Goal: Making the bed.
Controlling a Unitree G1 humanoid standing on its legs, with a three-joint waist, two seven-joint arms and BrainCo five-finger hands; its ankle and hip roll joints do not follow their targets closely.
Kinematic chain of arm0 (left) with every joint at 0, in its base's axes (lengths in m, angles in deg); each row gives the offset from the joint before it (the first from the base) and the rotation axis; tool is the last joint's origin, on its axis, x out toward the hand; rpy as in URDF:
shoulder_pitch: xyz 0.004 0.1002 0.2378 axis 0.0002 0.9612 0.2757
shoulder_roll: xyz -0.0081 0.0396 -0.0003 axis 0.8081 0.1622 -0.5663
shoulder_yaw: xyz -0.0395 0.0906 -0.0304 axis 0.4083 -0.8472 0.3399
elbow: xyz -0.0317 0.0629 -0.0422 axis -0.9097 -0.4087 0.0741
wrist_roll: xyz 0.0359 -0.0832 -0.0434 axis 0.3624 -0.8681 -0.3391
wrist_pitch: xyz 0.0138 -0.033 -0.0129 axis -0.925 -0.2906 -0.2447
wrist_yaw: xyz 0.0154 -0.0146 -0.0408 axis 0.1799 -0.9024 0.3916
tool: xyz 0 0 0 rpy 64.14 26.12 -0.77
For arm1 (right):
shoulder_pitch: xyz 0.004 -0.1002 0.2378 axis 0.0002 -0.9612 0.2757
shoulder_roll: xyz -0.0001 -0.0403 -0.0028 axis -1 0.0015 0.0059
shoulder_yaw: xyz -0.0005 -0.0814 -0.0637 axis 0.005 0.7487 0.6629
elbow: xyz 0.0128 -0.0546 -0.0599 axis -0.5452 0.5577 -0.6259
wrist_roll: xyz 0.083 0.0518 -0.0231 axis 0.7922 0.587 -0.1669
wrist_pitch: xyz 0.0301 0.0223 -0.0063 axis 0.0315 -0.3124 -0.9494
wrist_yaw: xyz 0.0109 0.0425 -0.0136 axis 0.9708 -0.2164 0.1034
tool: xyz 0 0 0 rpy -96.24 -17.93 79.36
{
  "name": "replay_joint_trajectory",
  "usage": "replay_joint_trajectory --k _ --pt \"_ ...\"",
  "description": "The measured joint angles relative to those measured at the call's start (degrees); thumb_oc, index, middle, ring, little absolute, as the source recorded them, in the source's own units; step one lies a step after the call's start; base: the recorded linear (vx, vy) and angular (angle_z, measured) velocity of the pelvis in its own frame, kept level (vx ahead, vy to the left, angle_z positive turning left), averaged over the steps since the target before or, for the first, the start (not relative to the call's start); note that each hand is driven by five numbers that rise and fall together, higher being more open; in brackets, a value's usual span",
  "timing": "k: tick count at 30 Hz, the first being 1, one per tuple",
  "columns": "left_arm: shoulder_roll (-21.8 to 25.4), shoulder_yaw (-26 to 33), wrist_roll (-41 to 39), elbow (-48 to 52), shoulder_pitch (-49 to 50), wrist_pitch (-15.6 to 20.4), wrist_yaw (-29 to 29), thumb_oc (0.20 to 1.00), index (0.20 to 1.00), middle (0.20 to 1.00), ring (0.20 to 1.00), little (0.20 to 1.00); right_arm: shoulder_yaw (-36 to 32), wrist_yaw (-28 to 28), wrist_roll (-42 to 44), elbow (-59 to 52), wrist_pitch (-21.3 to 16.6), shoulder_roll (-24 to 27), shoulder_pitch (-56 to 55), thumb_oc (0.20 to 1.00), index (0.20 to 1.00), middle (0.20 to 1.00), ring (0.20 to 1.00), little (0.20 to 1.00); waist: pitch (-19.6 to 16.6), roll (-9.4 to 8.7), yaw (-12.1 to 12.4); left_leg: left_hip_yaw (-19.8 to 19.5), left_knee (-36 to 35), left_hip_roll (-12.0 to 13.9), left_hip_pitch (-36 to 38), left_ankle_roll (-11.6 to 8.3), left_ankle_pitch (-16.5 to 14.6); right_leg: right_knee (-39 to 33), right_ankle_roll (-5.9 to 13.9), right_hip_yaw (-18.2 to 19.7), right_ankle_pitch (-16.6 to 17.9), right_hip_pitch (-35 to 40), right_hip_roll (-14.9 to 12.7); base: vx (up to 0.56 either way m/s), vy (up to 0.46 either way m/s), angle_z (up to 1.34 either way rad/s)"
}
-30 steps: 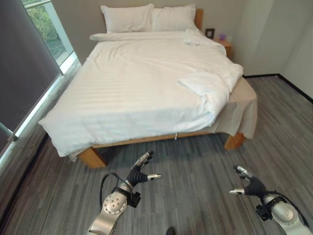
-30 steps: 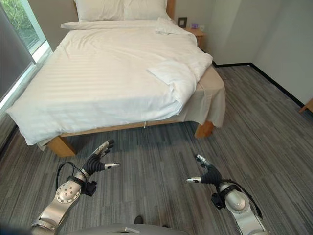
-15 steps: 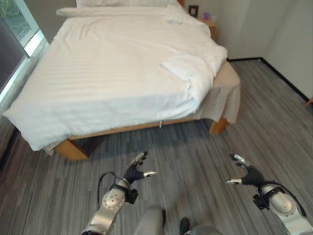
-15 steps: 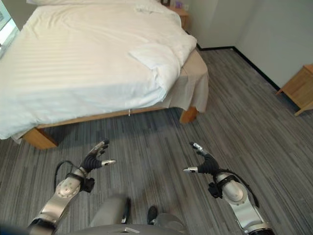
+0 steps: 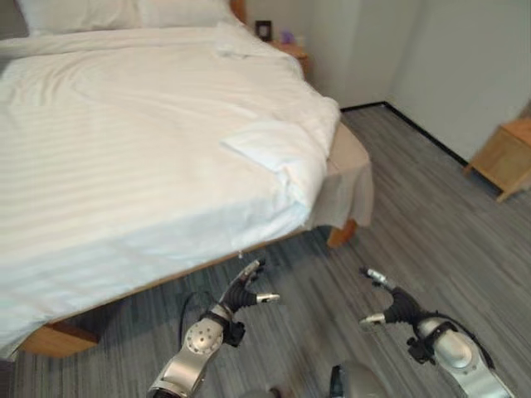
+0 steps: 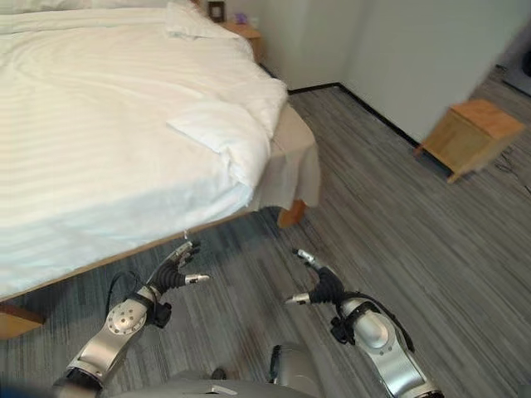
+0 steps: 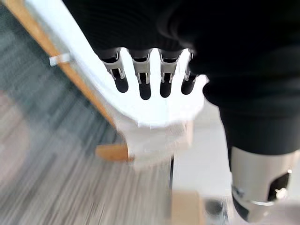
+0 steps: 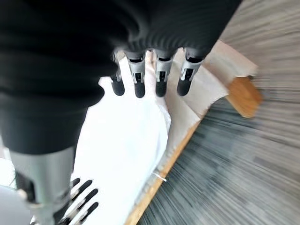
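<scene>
Since a second ago the view has swung right, bringing a wooden side table [image 5: 502, 156] into sight. Left hand [image 5: 242, 290] and right hand [image 5: 390, 305] hover open, empty, over carpet before the bed [image 5: 149, 166], its duvet corner [image 5: 274, 149] folded back.

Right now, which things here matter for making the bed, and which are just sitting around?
For the job: white duvet, its folded-back corner, pillows, both open hands, left hand and right hand.
Just around: wooden stool, bedside table.
</scene>
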Motion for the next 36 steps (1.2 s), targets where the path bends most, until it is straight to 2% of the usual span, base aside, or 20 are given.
replay_joint_trajectory --k 1,3,4,6,9,10,11,12,14,16,17,19,20,21,22,24,27,28,31,36 --pt "0.0 0.5 0.0 -0.2 0.0 -0.1 0.1 1.000 1.000 1.000 1.000 1.000 -1.0 -0.1 0.0 -0.4 -0.1 0.0 0.3 1.000 1.000 1.000 1.000 1.000 0.4 0.84 -0.4 -0.3 -0.8 0.3 1.3 -0.05 0.0 -12.9 -1.30 -1.0 0.8 2.1 0.8 0.47 -0.231 0.70" --pt "-0.6 0.7 0.0 -0.8 0.5 0.1 0.1 1.000 1.000 1.000 1.000 1.000 -1.2 0.1 0.1 0.5 -0.3 0.3 0.6 1.000 1.000 1.000 1.000 1.000 0.4 2.01 -0.5 -2.8 -1.4 0.7 3.4 -2.08 -1.3 -22.7 -2.04 0.3 2.2 2.6 1.7 0.44 -0.259 0.82" --pt "-0.4 0.6 0.0 -2.7 -0.7 0.2 0.2 1.000 1.000 1.000 1.000 1.000 -1.2 0.2 0.1 1.1 -0.3 0.2 0.5 1.000 1.000 1.000 1.000 1.000 0.4 1.55 -1.7 -5.3 -2.0 0.9 4.6 -2.88 -1.9 -34.7 -0.82 4.5 5.6 4.5 2.2 0.49 -0.366 1.17" --pt "-1.0 0.5 0.0 -5.4 -2.5 0.0 0.3 1.000 1.000 1.000 1.000 1.000 -1.2 0.2 0.0 2.8 0.1 0.0 1.4 1.000 1.000 1.000 1.000 1.000 0.5 0.75 -2.8 -7.4 -3.4 1.4 6.0 -3.64 -2.4 -42.2 -0.21 8.5 9.5 4.0 0.7 0.37 -0.275 1.05" --pt "-1.1 0.5 0.0 -5.7 -1.7 0.0 0.9 1.000 1.000 1.000 1.000 1.000 -1.2 0.2 -0.1 2.7 0.1 -0.4 2.2 1.000 1.000 1.000 1.000 1.000 0.6 -0.18 -2.7 -7.5 -4.8 3.4 9.7 -6.72 -4.3 -42.2 0.07 5.4 11.5 3.3 -2.1 0.38 -0.312 0.70" --pt "-0.4 1.1 0.0 -5.4 -0.3 0.0 1.0 1.000 1.000 1.000 1.000 1.000 -0.7 0.1 -0.1 2.9 0.1 -1.6 1.2 1.000 1.000 1.000 1.000 1.000 -0.3 -2.91 -3.1 -8.9 -4.6 4.6 13.7 -9.28 -5.8 -42.2 0.37 5.4 11.6 9.3 -1.9 0.43 -0.467 0.93" --pt "-1.8 2.2 0.0 -5.2 0.0 -0.1 1.5 1.000 1.000 1.000 1.000 1.000 -1.0 0.1 -0.1 3.7 0.2 -1.5 1.9 1.000 1.000 1.000 1.000 1.000 -0.8 -1.47 -3.0 -9.7 -4.4 8.0 14.9 -10.36 -6.5 -39.2 -0.12 5.3 17.0 9.3 0.4 0.32 -0.354 0.86" --pt "-2.3 2.4 0.0 -4.0 0.3 -0.1 1.9 1.000 1.000 1.000 1.000 1.000 -1.3 0.2 -0.1 4.6 0.3 -1.8 2.5 1.000 1.000 1.000 1.000 1.000 -1.3 0.24 -3.0 -9.2 -2.9 10.2 14.3 -11.45 -5.7 -36.2 -1.68 4.1 14.3 8.7 3.0 0.17 -0.173 0.41" --pt "-2.3 3.2 0.0 -0.3 0.7 0.4 2.2 1.000 1.000 1.000 1.000 1.000 -1.6 0.2 -0.1 4.0 0.2 -1.8 3.3 1.000 1.000 1.000 1.000 1.000 -1.0 -0.54 -1.9 -6.3 6.8 10.7 9.5 -13.26 -3.3 -35.4 -5.06 4.3 14.0 8.5 4.5 0.15 -0.253 0.02" --pt "-2.4 5.2 -0.6 2.7 0.9 0.2 2.2 1.000 1.000 1.000 1.000 1.000 -1.3 0.5 -0.1 4.5 0.1 -1.3 4.7 1.000 1.000 1.000 1.000 1.000 -0.7 -0.78 -1.0 -6.2 17.7 10.5 3.9 -13.81 2.5 -35.6 -7.65 3.6 12.3 10.1 6.2 0.13 -0.369 -0.03" --pt "-2.4 7.3 -0.7 5.7 -0.2 0.5 2.7 1.000 1.000 1.000 1.000 1.000 -1.3 1.2 0.0 4.0 0.1 0.0 3.8 1.000 1.000 1.000 1.000 1.000 0.5 -2.33 -0.8 -5.4 30.1 10.3 -3.9 -13.33 4.8 -36.8 -9.61 2.3 10.9 12.4 6.0 0.14 -0.306 0.35" --pt "-2.3 9.4 -0.8 8.1 -2.2 0.9 3.6 1.000 1.000 1.000 1.000 1.000 -1.4 1.5 0.0 3.0 0.2 0.8 3.4 1.000 1.000 1.000 1.000 1.000 2.0 -3.48 -0.7 -1.1 31.4 10.3 -8.3 -13.52 2.9 -38.0 -11.08 0.8 9.7 15.0 5.3 0.21 -0.161 0.47" --pt "-2.1 12.0 -2.5 10.5 -2.5 2.6 5.8 1.000 1.000 1.000 1.000 1.000 -1.9 2.1 0.0 1.6 -0.1 0.8 2.7 1.000 1.000 1.000 1.000 1.000 2.6 -4.76 -0.8 3.1 23.0 9.5 -11.0 -13.84 2.2 -40.1 -10.46 -0.8 10.1 17.1 5.5 0.25 -0.095 0.30" --pt "-2.1 12.5 -2.8 10.9 -2.5 2.7 6.3 1.000 1.000 1.000 1.000 1.000 -2.1 2.2 0.0 1.6 -0.1 0.8 2.7 1.000 1.000 1.000 1.000 1.000 2.6 -4.62 -0.9 3.2 20.3 9.1 -11.6 -13.97 2.3 -40.7 -10.11 -0.9 9.6 17.6 6.0 0.39 -0.063 0.15" --pt "-2.3 14.1 -2.9 12.1 -2.9 2.7 7.3 1.000 1.000 1.000 1.000 1.000 -3.0 2.1 0.0 1.5 -0.1 0.7 2.6 1.000 1.000 1.000 1.000 1.000 2.6 -4.38 -0.3 3.4 10.5 6.3 -11.8 -13.60 2.4 -42.5 -9.66 -0.7 8.2 19.2 6.5 0.22 0.001 -0.07" --pt "-1.5 15.6 -2.6 13.1 -3.9 3.1 9.2 1.000 1.000 1.000 1.000 1.000 -3.4 2.0 -0.1 2.3 0.0 0.9 2.6 1.000 1.000 1.000 1.000 1.000 2.4 -3.45 0.1 2.5 0.7 3.3 -11.5 -10.12 5.0 -42.3 -8.65 0.5 8.2 19.7 7.5 0.25 0.007 -0.30" --pt "-0.9 17.1 -1.7 13.3 -6.0 3.6 11.4 1.000 1.000 1.000 1.000 1.000 -3.5 1.7 -0.1 2.8 0.1 1.5 2.8 1.000 1.000 1.000 1.000 1.000 1.9 -1.76 0.3 -0.4 -4.9 1.4 -10.5 -8.76 6.5 -42.3 -9.17 2.5 7.6 20.1 9.1 0.24 0.041 -0.40" --pt "0.3 18.0 1.5 15.0 -7.0 3.5 12.5 1.000 1.000 1.000 1.000 1.000 -4.2 0.3 -0.1 2.7 0.2 0.7 2.4 1.000 1.000 1.000 1.000 1.000 2.0 -0.82 -0.2 -0.5 -6.8 2.0 -7.7 -7.59 8.8 -42.3 -8.82 3.6 7.5 21.7 10.4 0.33 0.067 -0.46" --pt "1.2 17.8 6.7 14.4 -10.2 3.7 13.7 1.000 1.000 1.000 1.000 1.000 -5.2 -0.7 -0.1 2.2 0.2 0.1 -0.6 1.000 1.000 1.000 1.000 1.000 1.3 -0.65 -1.9 2.2 -7.8 2.5 -4.5 -7.31 11.5 -42.6 -8.07 3.8 5.7 24.5 10.1 0.18 0.054 -0.16" --pt "5.4 14.3 14.1 2.7 -19.6 1.2 16.4 1.000 1.000 1.000 1.000 1.000 -5.6 -2.5 -0.1 1.8 0.2 -1.0 -3.7 1.000 1.000 1.000 1.000 1.000 -0.5 -0.18 -4.2 6.6 -9.1 1.2 -3.2 -6.00 11.6 -42.5 -6.22 6.0 6.0 23.9 8.2 0.10 0.061 -0.26"
